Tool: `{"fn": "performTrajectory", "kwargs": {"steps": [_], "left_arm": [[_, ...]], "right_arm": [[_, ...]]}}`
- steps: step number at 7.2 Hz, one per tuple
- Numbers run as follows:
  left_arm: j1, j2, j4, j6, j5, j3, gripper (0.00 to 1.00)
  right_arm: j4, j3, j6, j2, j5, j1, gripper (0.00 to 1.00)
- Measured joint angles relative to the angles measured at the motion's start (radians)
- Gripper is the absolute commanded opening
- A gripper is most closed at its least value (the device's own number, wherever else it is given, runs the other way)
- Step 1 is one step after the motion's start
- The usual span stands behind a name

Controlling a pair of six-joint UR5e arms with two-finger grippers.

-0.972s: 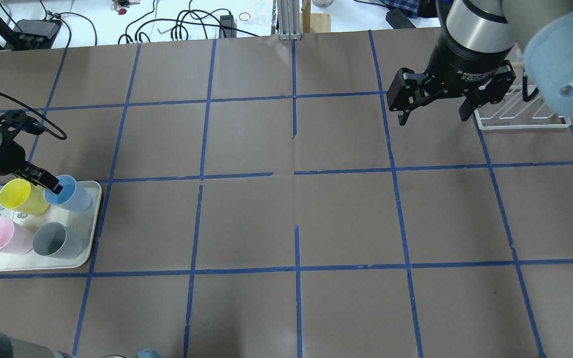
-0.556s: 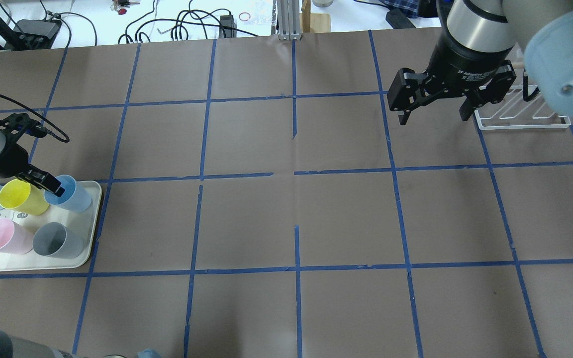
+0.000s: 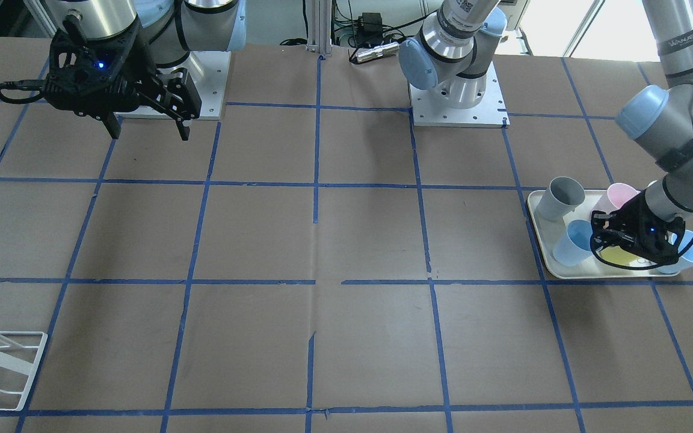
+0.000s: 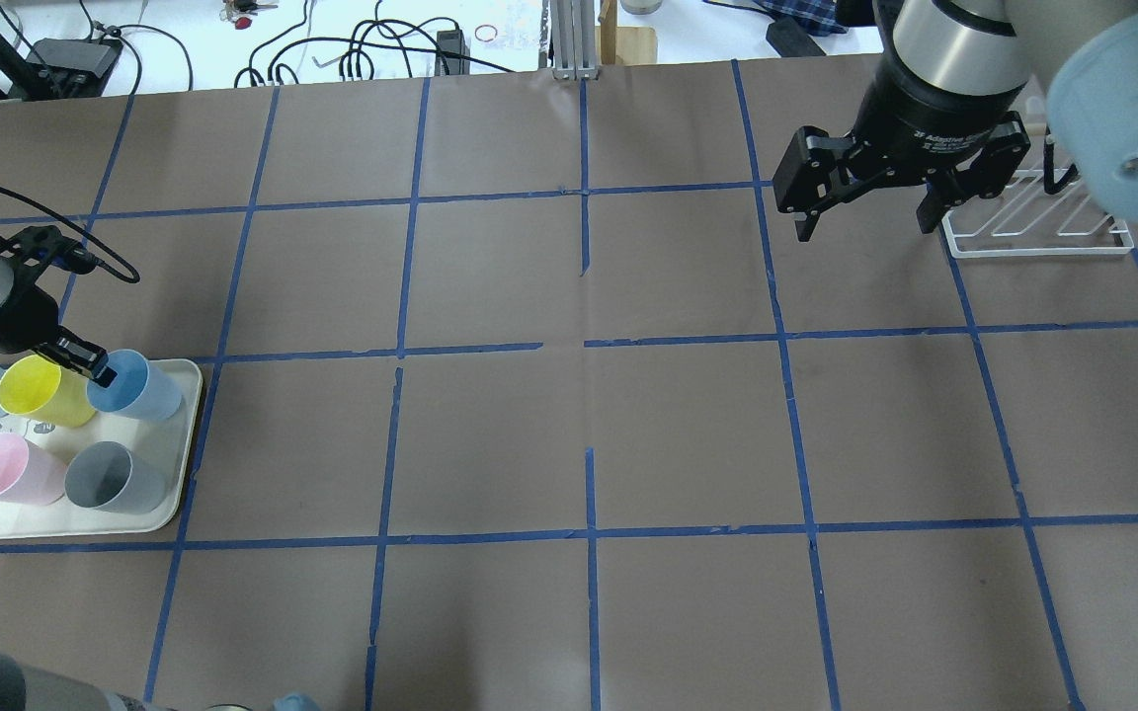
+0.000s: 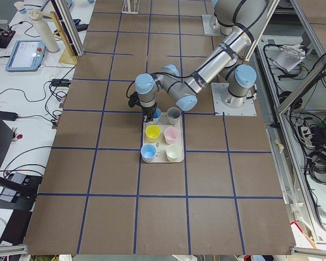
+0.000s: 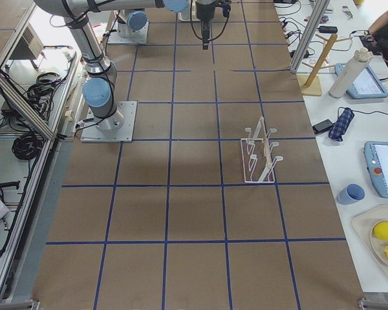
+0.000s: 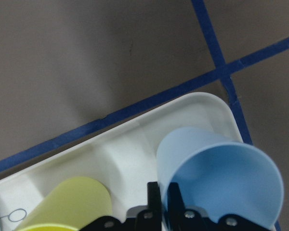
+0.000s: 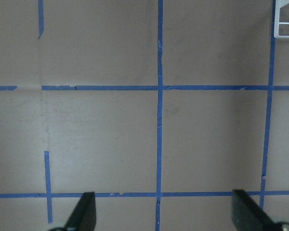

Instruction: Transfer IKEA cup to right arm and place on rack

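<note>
Brown bench (image 4: pixel 688 434) gridded in blue tape (image 4: pixel 589 534); cream tray (image 4: pixel 85 521) with pale blue IKEA cup (image 4: pixel 139 387), yellow cup (image 4: pixel 40 392), pink cup (image 4: pixel 6 469), grey cup (image 4: pixel 115 479); white rack (image 4: pixel 1043 249).

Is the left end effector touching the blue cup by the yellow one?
Touching. Left wrist view shows the left end effector pinching the IKEA cup at its rim.

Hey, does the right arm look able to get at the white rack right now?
Probably yes: the right gripper hangs open high up and well away from the rack, with only bare table paper between them.
</note>
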Motion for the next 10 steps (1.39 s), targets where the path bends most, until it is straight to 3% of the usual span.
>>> {"fn": "performTrajectory", "kwargs": {"steps": [2,5,10], "left_arm": [[-0.023,0.019,-0.026,-0.066,-0.019,0.033,0.00],[-0.109,0.060,-0.195,-0.339,-0.171,0.161,0.00],[-0.246,0.182,-0.512,-1.015,-0.668,0.217,0.00]], "right_arm": [[-0.005,-0.047,0.006,0.025,0.003,-0.006,1.00],[0.013,-0.106,0.003,0.066,0.002,-0.007,1.00],[0.077,-0.122,0.003,0.061,0.010,-0.033,1.00]]}}
